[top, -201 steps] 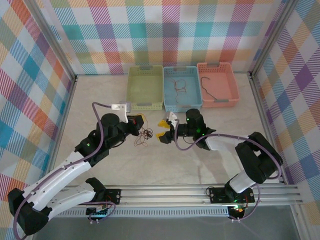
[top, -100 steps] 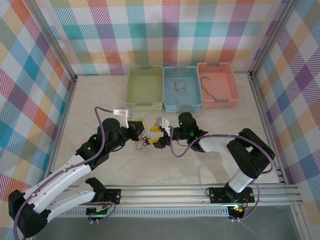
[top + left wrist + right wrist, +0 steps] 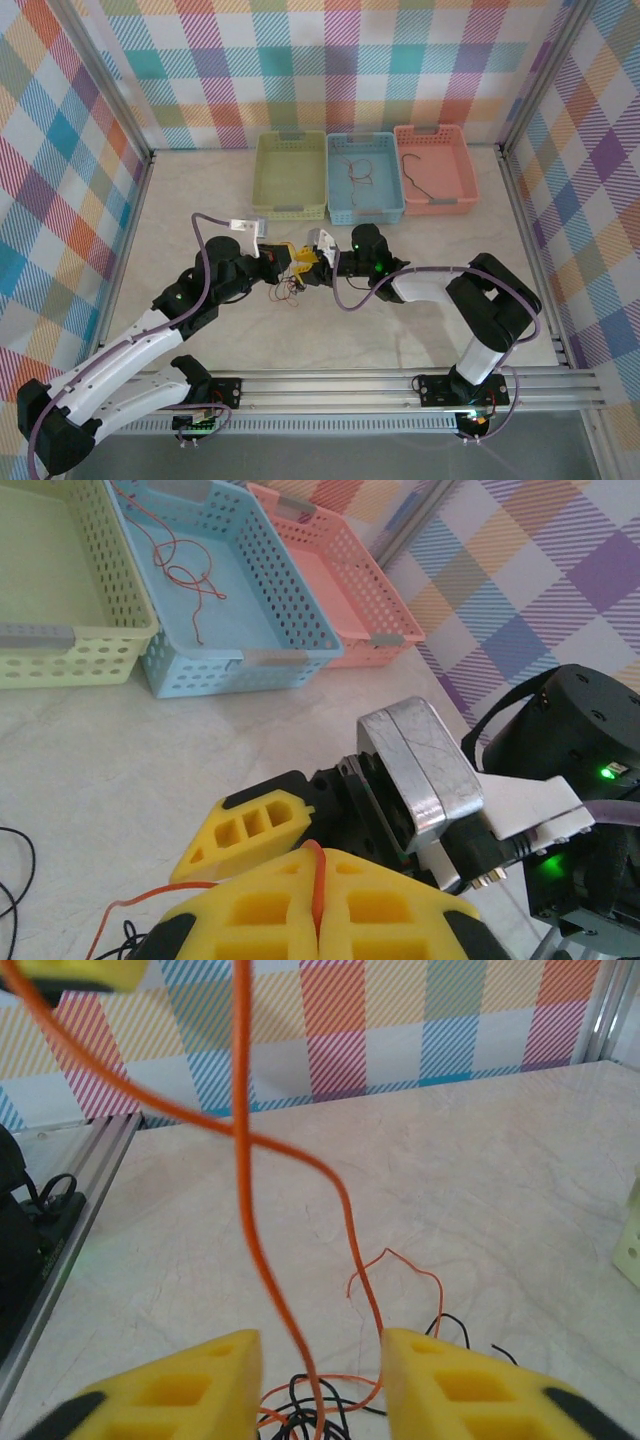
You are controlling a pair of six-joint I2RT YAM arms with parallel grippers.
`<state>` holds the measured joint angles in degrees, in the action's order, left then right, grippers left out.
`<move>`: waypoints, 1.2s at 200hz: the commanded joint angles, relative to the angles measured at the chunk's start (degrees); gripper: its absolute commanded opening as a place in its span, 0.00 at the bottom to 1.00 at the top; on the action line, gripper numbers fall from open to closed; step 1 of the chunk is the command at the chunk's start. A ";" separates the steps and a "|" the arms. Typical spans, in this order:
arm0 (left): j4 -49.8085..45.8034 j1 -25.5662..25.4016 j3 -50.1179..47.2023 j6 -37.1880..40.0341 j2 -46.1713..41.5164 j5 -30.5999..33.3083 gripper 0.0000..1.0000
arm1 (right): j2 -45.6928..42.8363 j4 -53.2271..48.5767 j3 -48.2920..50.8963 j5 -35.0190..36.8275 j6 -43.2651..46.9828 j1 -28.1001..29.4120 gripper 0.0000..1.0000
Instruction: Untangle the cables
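Observation:
The cables lie as a small tangle [image 3: 288,290] of red-orange and black wire on the table between the two arms. My left gripper [image 3: 285,256] is shut on a red-orange cable [image 3: 320,875], pinched between its yellow fingertips [image 3: 318,852] and lifted off the table. My right gripper [image 3: 309,265] faces it closely; one of its yellow fingers [image 3: 250,830] sits just beyond my left fingertips. In the right wrist view the right gripper [image 3: 320,1385] is open, and a strand of the red-orange cable [image 3: 262,1260] hangs between its fingers without touching them. Black cables [image 3: 315,1422] lie below.
Three baskets stand at the back: a yellow-green one [image 3: 290,205], a blue one [image 3: 338,175] holding a red-orange cable [image 3: 358,170], and a pink one [image 3: 462,165] holding a dark cable [image 3: 412,172]. An aluminium rail [image 3: 400,385] runs along the near edge.
My right gripper has moved left up to the left gripper and its jaws have narrowed around the hanging strand. The left gripper stayed shut on the red-orange cable, shifting slightly toward the near edge.

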<state>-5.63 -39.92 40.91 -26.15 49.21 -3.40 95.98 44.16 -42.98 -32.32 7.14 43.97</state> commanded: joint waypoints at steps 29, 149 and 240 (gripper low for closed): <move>1.84 0.41 0.13 -0.39 0.43 -2.88 0.00 | 0.87 1.40 -2.08 2.36 -0.65 0.41 0.21; -7.73 -0.98 11.85 -2.33 -0.17 -11.54 0.00 | -0.95 1.27 -0.02 11.05 0.30 0.16 0.13; -18.13 -3.32 28.67 -3.56 2.26 -17.09 0.00 | -2.29 -3.21 0.53 15.45 0.54 -0.81 0.13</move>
<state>-23.59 -42.37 61.60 -30.30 52.03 -17.10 93.89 45.06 -43.59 -20.73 6.90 43.90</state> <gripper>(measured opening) 0.052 0.127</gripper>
